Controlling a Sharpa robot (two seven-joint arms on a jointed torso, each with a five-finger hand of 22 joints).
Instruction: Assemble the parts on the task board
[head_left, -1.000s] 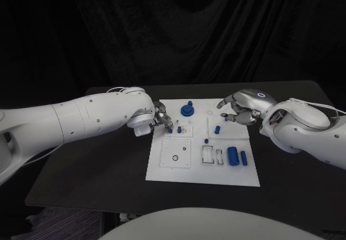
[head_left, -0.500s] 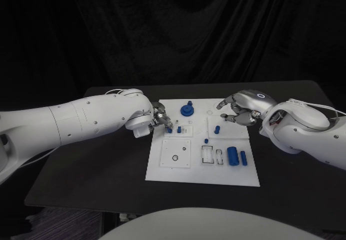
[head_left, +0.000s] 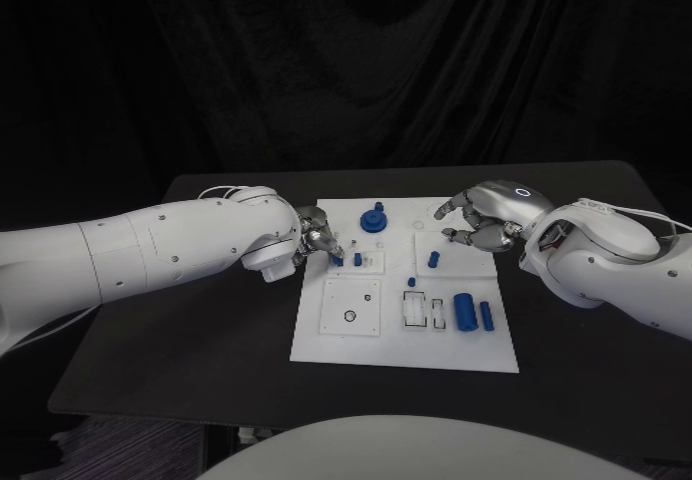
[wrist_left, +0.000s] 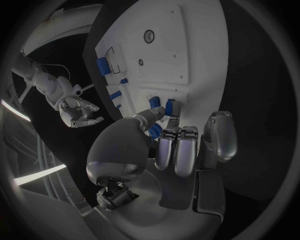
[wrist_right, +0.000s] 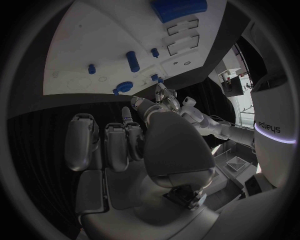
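- The left arm has swung lower and closer across the black bench (head_left: 188, 330) over the past second, its white forearm now lying further toward the near side, while the left hand (head_left: 317, 240) has barely shifted from the left edge of the task board (head_left: 346, 345)
- That hand's fingers are drawn together against the thumb, and the left wrist view shows a small blue peg (head_left: 338, 260) pinched between them, low over the board's upper-left block; whether the peg is already seated in its hole cannot be told
- A second small peg (head_left: 358, 259) stands just beside the first, clear of the fingers
- Judged from the turn of the arm with the fingertips staying put, the wrist is re-angling to line the peg up with its socket, so the insertion looks to be in hand but not finished
- Further along the board, the round blue knob (head_left: 375, 218) sits at the far edge, a short blue pin (head_left: 434, 259) lies near the middle, and the large blue cylinder (head_left: 466, 311) and the slim blue bar (head_left: 489, 316) rest side by side toward the right; none of these has moved
- The right hand (head_left: 483, 222) hangs over the board's far right corner as it did a second ago, fingers loosely curled and apart, holding nothing
- With several parts lying loose, the assembly appears to be at an early to middle stage
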